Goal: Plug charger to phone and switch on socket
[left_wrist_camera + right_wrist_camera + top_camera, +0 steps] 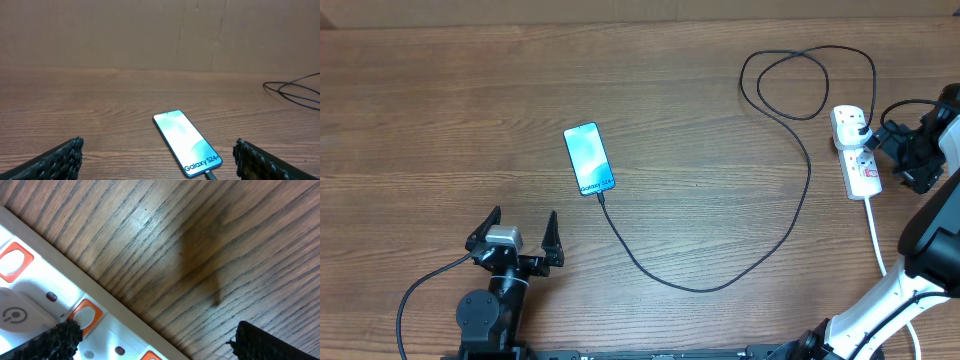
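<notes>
Because the long thin black charger cable meets the lower edge of the slim rectangular smartphone, which lies face up with its light-blue screen lit near the middle of the brown wood-grain counter, you can treat the first half of the job as apparently done. In the left wrist view the small black connector tip sits right against that edge, though you cannot confirm how fully it is seated. From the phone the cable sweeps in a wide curve across the counter, loops at the far side and ends in a white plug standing in the white oblong power strip near the right edge. What is left for you is the switch. Your right jaws hang at the strip's edge, spread wide and holding nothing. In the right wrist view one dark finger hovers beside an orange-red rocker switch, and the other is over bare wood. You cannot tell from these views whether that switch is already pressed, nor whether it serves the plug, so judge the task as roughly halfway. Your left jaws sit well apart from the phone, on its near side, wide open and empty.
</notes>
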